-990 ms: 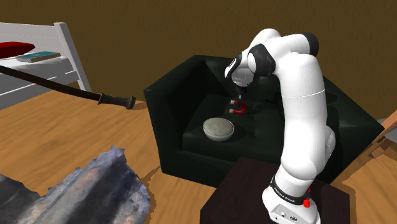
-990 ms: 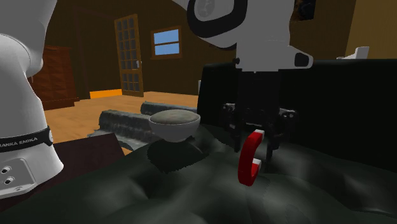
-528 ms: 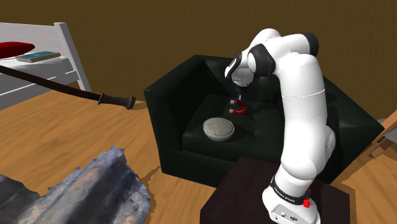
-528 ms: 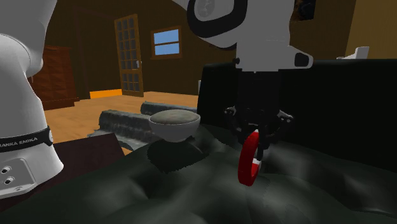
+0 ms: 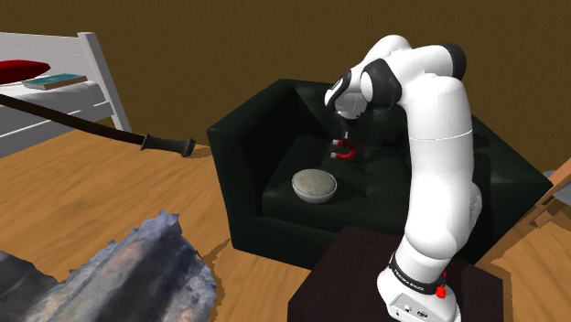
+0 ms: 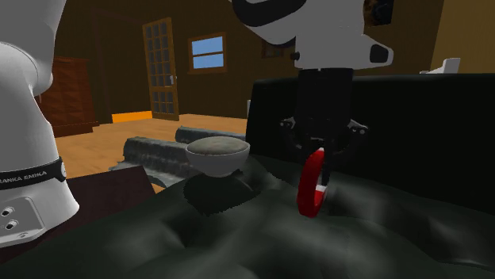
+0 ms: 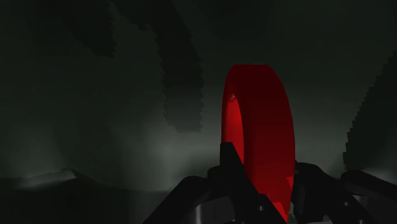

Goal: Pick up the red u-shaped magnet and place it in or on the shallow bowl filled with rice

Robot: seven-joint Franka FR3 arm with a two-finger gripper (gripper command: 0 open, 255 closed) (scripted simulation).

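- From my seat, the gripper (image 5: 345, 141) (image 6: 320, 152) (image 7: 262, 169) points straight down over the seat, and its fingers (image 7: 232, 167) are pressed in on the red magnet (image 5: 345, 153) (image 6: 313, 187) (image 7: 261, 124), pinching it at its upper part.
- The magnet hangs edge-on in the wrist view, a red curved band between the two black fingers, with the dark cushion beyond it.
- In the second exterior view its lower end sits close over the cushion. I cannot tell whether it touches.
- The bowl (image 5: 314, 186) (image 6: 216, 154) is pale grey and heaped with a grey mound. It stands on the same seat, near the magnet but apart from it, toward the second exterior view's left.
- The surface is the seat of a black armchair (image 5: 265, 123) (image 6: 397, 234), with rumpled cushioning.
- My arm's stand (image 5: 340, 274) is a dark box right in front of the chair.
- The wooden floor (image 5: 183, 197) carries a crumpled grey-blue heap (image 5: 119, 274) at the shoulder view's lower left.
- A dark rod (image 5: 110, 134) reaches in from that view's left, and behind it is a white bed frame (image 5: 102, 78) with a red pillow (image 5: 23, 69) and a book (image 5: 55, 82).
- Behind the chair are brown walls, a glazed door (image 6: 163, 71) and a small window (image 6: 208, 52).
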